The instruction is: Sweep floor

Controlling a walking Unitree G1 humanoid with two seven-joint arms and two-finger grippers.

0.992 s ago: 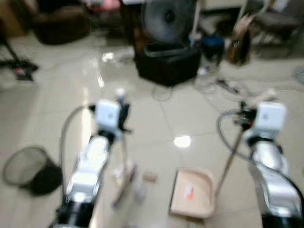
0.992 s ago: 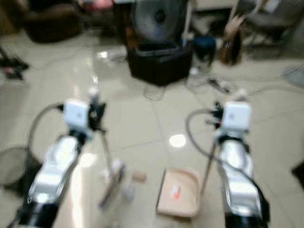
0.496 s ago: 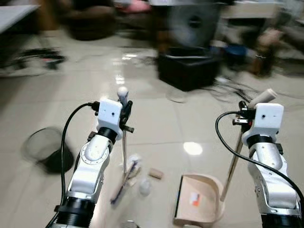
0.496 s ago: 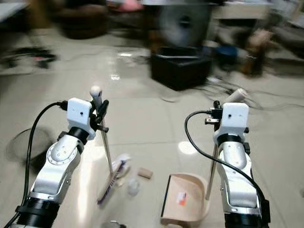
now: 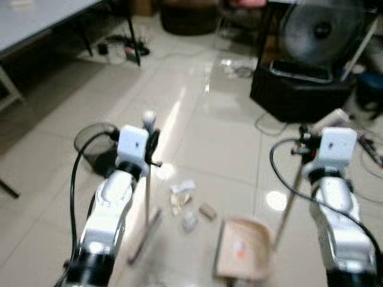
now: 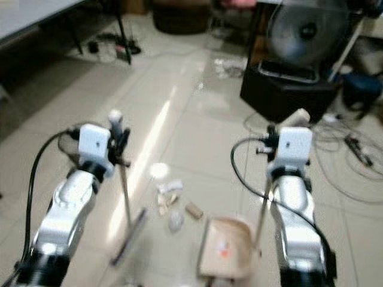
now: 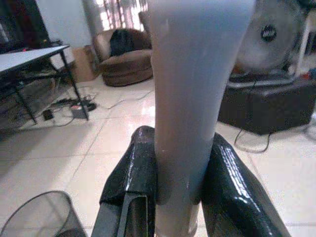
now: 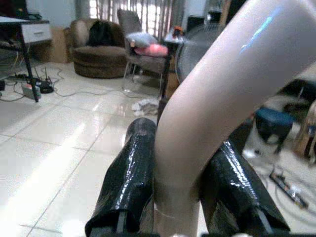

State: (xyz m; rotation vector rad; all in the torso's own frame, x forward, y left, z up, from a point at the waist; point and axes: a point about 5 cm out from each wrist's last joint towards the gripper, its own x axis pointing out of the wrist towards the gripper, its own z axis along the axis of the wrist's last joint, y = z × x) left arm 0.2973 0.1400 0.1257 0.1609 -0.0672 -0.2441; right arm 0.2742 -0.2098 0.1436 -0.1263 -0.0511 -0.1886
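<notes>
My left gripper is shut on the upright broom handle; the broom head rests on the tiled floor. In the left wrist view the two black fingers clamp the pale handle. My right gripper is shut on the dustpan handle. The beige dustpan lies on the floor between the arms. Crumpled paper and small scraps and a cork-like piece lie just ahead of the broom and dustpan.
A black mesh waste basket stands on the floor to the left. A black box with a fan on it is ahead right, with cables on the floor. A table stands at far left.
The whole view has swung left and shifted, so the camera moved. The basket now lies further ahead and the table has come into view. Both grippers keep their holds.
</notes>
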